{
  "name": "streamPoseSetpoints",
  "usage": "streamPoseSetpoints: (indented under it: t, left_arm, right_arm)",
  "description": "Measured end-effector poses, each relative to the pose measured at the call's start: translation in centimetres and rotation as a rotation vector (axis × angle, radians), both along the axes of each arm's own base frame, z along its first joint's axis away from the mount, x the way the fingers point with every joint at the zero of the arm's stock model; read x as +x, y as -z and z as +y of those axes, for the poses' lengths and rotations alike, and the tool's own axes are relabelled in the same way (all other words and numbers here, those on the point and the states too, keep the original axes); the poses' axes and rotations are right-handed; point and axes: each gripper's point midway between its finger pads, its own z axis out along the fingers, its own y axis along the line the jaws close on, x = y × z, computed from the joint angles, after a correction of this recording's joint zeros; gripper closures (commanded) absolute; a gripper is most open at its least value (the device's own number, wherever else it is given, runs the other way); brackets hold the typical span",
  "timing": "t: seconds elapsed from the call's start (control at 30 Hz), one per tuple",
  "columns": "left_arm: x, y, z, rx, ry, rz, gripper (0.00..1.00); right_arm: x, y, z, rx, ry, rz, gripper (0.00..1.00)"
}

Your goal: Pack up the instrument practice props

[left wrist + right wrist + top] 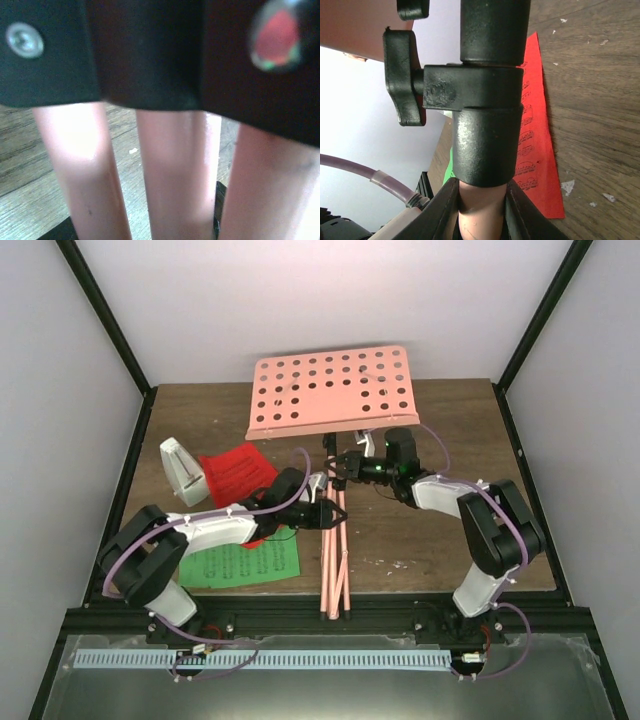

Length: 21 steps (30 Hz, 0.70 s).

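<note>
**Legs (170, 170) bunched, stand (330, 390) held**

It is held tilted above the table (450, 540), top end far. Right gripper (480, 205) clamps it just below the collar (487, 95). Left gripper (337, 512) straddles the legs; grip unclear. Best hold the right firm and squeeze the legs evenly.

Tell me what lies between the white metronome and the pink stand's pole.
In the top view, the red page lies between the metronome and the stand's pole; the left gripper is at the pole.
</note>
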Motion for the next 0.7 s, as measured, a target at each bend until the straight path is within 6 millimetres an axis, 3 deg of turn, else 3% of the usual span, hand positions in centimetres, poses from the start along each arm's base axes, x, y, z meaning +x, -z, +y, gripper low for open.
streamPoseSetpoints:
  t: [0.3,0.53,0.7]
  left_arm:
    - [0.9,2.7,0.0,0.075,-0.022,0.073,0.97]
    - [1.6,4.3,-0.1,0.136,-0.036,0.108,0.9]
    - [2.3,5.3,0.3,0.189,-0.047,0.109,0.87]
  right_arm:
    - [1.4,3.9,-0.3,-0.024,0.026,0.084,0.87]
    - [2.2,6.0,-0.6,-0.046,0.041,0.128,0.75]
    - [3.2,7.4,-1.0,-0.102,0.06,0.066,0.69]
